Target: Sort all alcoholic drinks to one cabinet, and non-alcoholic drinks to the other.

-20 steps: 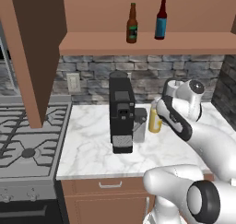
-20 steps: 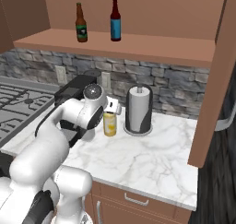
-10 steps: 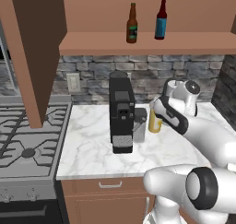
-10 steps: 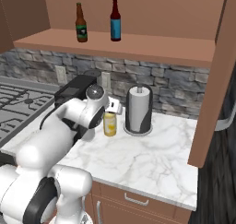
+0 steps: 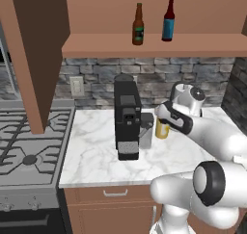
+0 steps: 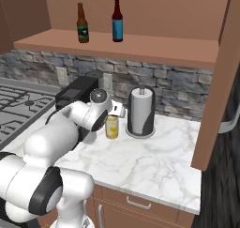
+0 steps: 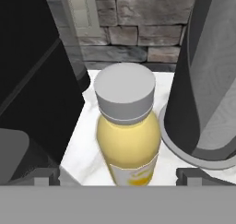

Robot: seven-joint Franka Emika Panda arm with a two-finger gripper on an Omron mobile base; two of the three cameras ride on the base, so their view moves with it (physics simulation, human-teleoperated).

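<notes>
Your fingers (image 7: 120, 179) stand spread as wide as they go, one dark tip (image 7: 39, 176) on either side of the fat yellow bottle with the whitish cap (image 7: 126, 131), and they grip nothing; whether the tips touch the bottle you cannot tell. From the hand camera you look down on that cap, with the bottle upright on the white marble bench (image 6: 154, 156). In the right base view the yellow bottle (image 6: 111, 126) stands between the black coffee machine (image 6: 75, 95) and the paper towel roll on its dark stand (image 6: 141, 110), just beside both. The left base view shows the same bottle (image 5: 162, 129) partly covered by your wrist, next to the tall black machine (image 5: 127, 117). Behind the bottle you see the grey stone backsplash (image 7: 138, 15) with a pale wall socket (image 7: 82, 11). Higher and farther back, on the brown wooden cabinet shelf (image 5: 154, 44), the slim brown glass bottle with the green label (image 5: 138, 25) and the blue bottle with the dark red neck (image 5: 168, 21) stand upright, near each other but apart. The cabinet's plain wooden door (image 5: 36, 45) hangs open at the left.
</notes>
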